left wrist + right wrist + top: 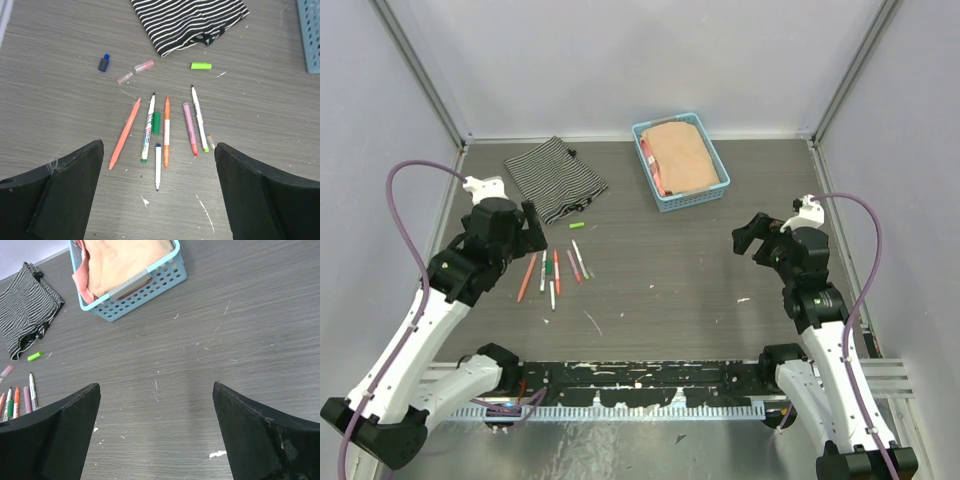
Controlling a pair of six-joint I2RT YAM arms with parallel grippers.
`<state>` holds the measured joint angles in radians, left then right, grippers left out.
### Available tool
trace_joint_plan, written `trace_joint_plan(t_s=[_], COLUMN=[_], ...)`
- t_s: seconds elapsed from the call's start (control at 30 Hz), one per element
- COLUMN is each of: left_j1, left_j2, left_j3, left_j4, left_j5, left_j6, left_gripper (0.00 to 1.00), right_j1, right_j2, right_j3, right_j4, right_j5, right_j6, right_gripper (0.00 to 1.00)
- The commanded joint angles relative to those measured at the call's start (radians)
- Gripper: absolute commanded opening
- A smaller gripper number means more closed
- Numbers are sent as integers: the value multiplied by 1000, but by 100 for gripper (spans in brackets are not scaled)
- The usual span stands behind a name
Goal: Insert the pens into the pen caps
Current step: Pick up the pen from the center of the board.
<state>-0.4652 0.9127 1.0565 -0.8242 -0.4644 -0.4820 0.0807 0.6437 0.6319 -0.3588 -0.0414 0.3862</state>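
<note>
Pens point(166, 131) lie loose before wide-parted left pincer point(158, 145).

Ahead of your left pincer point(159, 146), the cloth point(190, 20) runs off the top edge; ahead and right, the basket point(312, 35) is cut by the side. Left of your right pincer point(156, 385), the pens point(27, 400) slip behind its finger point(55, 435) and off the frame.

Even, diffuse light with soft shadows; all views fairly sharp, perhaps slightly bent at wrist-view edges.
</note>
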Motion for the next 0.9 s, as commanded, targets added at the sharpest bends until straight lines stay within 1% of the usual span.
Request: trace_joint_plan(t_s=[0.0, 0.17, 0.33, 0.4, 0.57, 0.63, 0.87], left_j1=[7, 8, 9, 9, 9, 10, 10], left_j2=[-33, -35, -27, -21, 25, 57, 204], left_j3=[-6, -20, -43, -46, -47, -43, -56], left_j4=[59, 76, 79, 75, 53, 41, 62], left_j5=[15, 9, -4, -6, -3, -3, 74], left_j6=[20, 8, -31, -38, -59, -70, -63], left_gripper=[98, 98, 98, 98, 98, 98, 98], right_j1=[-7, -8, -9, -9, -9, -9, -9], right_j2=[-2, -8, -50, -58, -5, 16, 47], right_j3=[60, 81, 101, 103, 138, 139, 84], right_j4=[69, 43, 11, 6, -68, -92, -68], right_j5=[-33, -28, 112, 130, 131, 121, 14], right_j6=[-33, -27, 71, 89, 45, 52, 45], right_gripper=[99, 99, 99, 99, 99, 99, 99])
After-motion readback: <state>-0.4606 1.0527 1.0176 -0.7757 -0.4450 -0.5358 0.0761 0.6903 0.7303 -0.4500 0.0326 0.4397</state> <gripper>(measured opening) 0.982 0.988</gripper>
